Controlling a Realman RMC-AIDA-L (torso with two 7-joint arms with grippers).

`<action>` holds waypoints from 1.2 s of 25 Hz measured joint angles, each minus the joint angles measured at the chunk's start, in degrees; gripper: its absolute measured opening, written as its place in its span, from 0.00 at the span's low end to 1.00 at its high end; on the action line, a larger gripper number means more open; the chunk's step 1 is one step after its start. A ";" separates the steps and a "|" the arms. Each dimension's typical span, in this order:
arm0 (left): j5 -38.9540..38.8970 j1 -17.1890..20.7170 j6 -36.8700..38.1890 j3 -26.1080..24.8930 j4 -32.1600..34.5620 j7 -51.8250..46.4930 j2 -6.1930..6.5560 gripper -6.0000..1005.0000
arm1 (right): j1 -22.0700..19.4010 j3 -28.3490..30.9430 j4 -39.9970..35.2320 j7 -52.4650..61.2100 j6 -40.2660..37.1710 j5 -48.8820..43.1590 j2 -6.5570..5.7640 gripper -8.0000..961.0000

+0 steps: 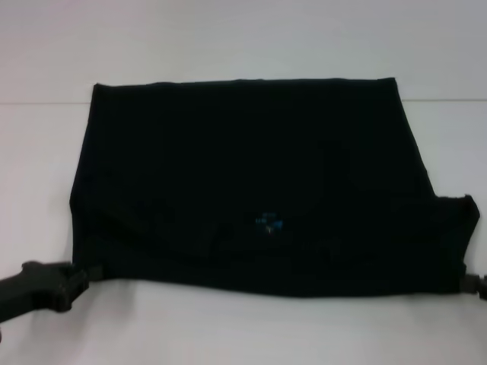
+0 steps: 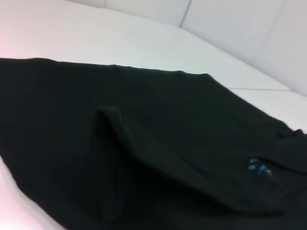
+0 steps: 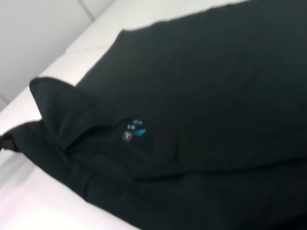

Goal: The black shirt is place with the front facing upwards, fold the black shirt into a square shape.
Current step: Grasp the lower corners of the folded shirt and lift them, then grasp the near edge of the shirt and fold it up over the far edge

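Both end effectors, left (image 1: 76, 280) and right (image 1: 475, 283), pinch black shirt (image 1: 251, 182) corners on white table (image 1: 228, 327).

Only small parts of the robot show, in the head view and the right wrist view. The left gripper (image 1: 76, 280) is matt black to dark grey, a blocky, angular body of moulded parts with a stepped outline, narrowing into a rounded dark arm section at the near left corner. A short, paler grey-brown tab sits at its tip. The right gripper (image 1: 478, 284) shows only as a small dark grey block at the edge. No cables, screws or markings can be made out.
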 joint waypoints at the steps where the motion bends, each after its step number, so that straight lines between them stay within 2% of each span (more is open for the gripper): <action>1: 1.24 0.42 1.57 -0.98 0.16 -0.03 0.04 0.05 | -0.01 -0.05 0.04 0.00 -0.47 -0.70 -0.18 0.02; 10: 12.54 1.52 11.38 -5.49 0.91 -1.69 0.55 0.05 | 0.45 -0.29 0.41 -0.92 -4.75 -8.94 -0.57 0.02; 21: 19.04 3.39 26.62 -8.16 2.11 4.28 0.86 0.05 | -2.24 0.15 0.27 -10.01 -18.36 -10.80 -0.55 0.02; 26: 19.34 5.05 29.33 -10.81 5.14 5.04 1.14 0.05 | -2.94 0.96 -0.21 -10.43 -20.82 -10.80 -1.53 0.02; 30: 19.76 5.34 30.51 -13.99 5.94 5.68 2.05 0.05 | -2.91 2.43 -0.31 -10.41 -22.12 -10.79 -2.61 0.02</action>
